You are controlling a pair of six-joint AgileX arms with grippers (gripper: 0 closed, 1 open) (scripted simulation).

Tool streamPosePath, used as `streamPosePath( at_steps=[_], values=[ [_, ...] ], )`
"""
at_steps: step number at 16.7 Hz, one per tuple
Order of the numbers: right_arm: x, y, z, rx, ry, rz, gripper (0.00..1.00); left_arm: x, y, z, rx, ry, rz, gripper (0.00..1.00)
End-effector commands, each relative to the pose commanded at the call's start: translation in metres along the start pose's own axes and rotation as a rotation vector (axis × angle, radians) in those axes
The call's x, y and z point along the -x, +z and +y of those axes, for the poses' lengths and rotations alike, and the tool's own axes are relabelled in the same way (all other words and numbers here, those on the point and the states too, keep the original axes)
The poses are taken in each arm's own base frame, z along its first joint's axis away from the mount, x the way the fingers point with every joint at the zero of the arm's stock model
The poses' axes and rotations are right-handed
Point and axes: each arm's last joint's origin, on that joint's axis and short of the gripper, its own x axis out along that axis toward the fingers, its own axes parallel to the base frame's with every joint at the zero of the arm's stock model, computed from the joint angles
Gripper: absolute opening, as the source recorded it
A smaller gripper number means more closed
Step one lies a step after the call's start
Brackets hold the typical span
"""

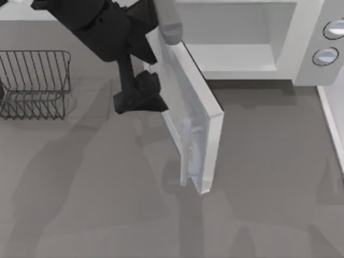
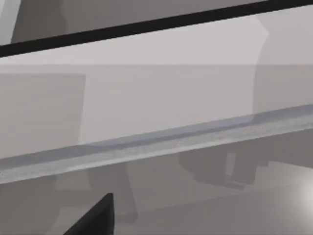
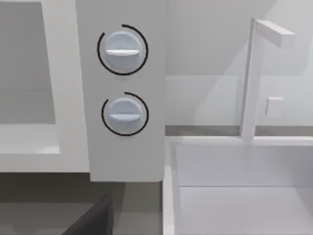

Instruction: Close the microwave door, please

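Left gripper beside half-open microwave door, fingers' state unclear; right wrist view adds knobs.

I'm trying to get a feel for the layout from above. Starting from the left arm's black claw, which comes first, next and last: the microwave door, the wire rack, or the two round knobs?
In the top view, from the left claw:
1. The microwave door, right beside the claw, toward the middle.
2. The wire rack, at the table's left.
3. The two round knobs, far right on the microwave.
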Motion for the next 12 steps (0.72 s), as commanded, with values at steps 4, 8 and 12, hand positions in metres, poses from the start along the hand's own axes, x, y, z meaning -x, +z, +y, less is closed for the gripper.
streamPosePath(
  at_steps=[4, 8, 12],
  values=[
    [0.0, 0.0, 0.0, 0.0, 0.0, 0.0, 1.0, 0.0, 0.0, 0.0, 0.0, 0.0, 0.0, 0.62],
    [0.0, 0.0, 0.0, 0.0, 0.0, 0.0, 1.0, 0.0, 0.0, 0.0, 0.0, 0.0, 0.0, 0.32],
    [0.0, 0.0, 0.0, 0.0, 0.0, 0.0, 1.0, 0.0, 0.0, 0.0, 0.0, 0.0, 0.0, 0.02]
  ],
)
